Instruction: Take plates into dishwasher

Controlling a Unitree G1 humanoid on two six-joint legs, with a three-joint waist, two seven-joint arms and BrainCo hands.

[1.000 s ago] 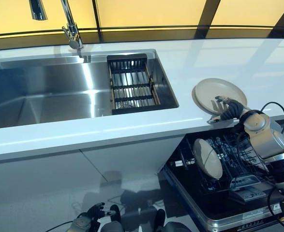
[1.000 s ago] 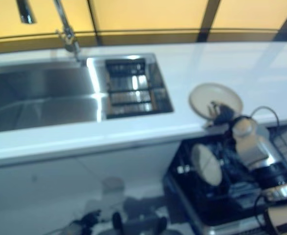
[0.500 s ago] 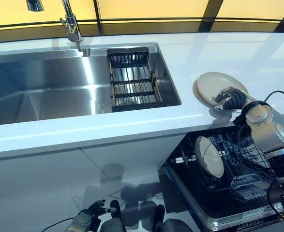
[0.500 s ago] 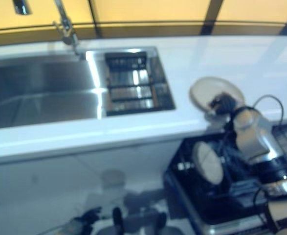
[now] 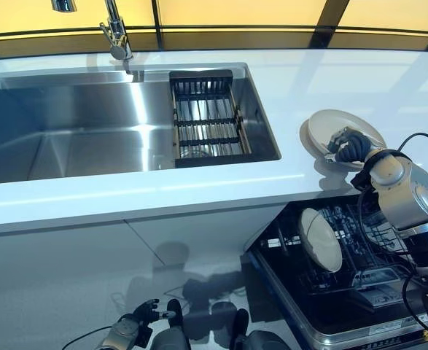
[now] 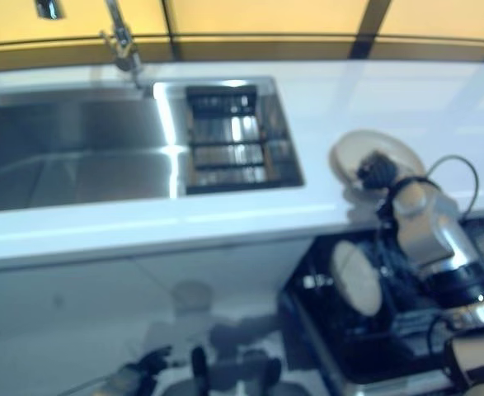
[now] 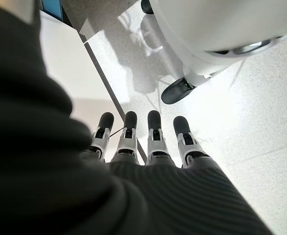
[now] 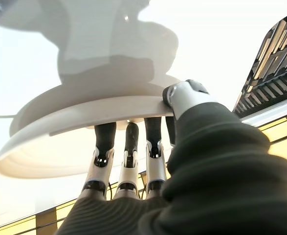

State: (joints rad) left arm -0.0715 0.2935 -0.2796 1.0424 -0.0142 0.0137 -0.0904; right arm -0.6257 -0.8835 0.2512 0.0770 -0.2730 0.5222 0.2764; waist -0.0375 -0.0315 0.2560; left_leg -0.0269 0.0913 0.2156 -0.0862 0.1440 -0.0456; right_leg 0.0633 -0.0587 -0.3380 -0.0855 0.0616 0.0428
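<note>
Right hand (image 5: 349, 146) pinches plate (image 5: 332, 125) near counter (image 5: 199, 182) edge — second plate (image 5: 320, 239) racked. Left hand (image 7: 148, 142) hangs, fingers straight.

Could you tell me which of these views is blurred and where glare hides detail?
Right eye view: soft throughout, the plate and right hand smeared. Left eye view: sharp, with bright glare on the sink wall. Right wrist view: the countertop washes out white.
</note>
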